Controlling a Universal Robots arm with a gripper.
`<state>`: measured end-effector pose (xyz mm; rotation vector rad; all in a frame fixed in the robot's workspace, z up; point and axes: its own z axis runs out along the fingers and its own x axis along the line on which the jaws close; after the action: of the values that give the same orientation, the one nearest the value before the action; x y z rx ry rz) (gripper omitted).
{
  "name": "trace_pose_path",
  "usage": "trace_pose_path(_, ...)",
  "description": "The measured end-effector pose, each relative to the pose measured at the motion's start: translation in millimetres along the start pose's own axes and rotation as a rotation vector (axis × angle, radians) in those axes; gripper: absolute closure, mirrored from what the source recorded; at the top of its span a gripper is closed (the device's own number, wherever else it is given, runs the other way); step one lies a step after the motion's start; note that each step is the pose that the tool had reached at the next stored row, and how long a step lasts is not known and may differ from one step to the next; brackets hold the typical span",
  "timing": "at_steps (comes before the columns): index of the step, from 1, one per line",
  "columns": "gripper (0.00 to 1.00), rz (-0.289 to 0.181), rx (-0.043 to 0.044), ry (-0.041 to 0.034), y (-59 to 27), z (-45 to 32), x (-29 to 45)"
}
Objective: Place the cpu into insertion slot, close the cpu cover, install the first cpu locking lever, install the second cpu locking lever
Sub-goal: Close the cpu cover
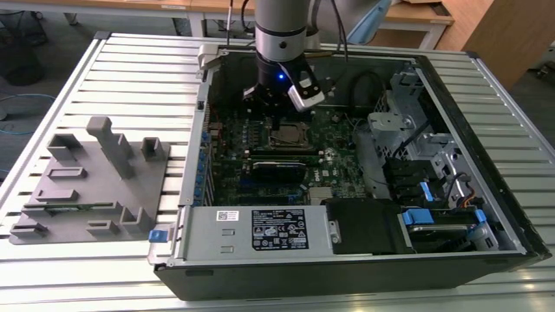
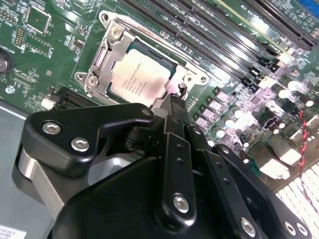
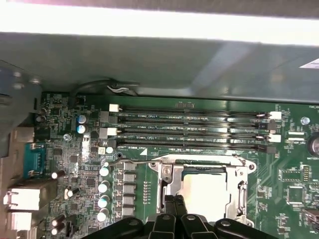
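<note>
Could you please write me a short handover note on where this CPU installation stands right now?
Gripper: shut, apparently holding nothing, tip at the edge of the insertion slot inside the open computer case.
Cpu: seated in the slot, metal top up.
Cpu cover: down, framing the cpu.
Done: cpu placed; cover apparently closed.
Left: the two locking levers. One lever lies along the slot's side nearest the memory slots; I cannot tell whether it is latched.
</note>
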<state>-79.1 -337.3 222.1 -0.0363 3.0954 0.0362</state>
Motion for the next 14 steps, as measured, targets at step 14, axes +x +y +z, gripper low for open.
trace_pose_path(14, 0.90, 0.000, 0.0001, 0.0001, -0.3, -0.3, -12.7)
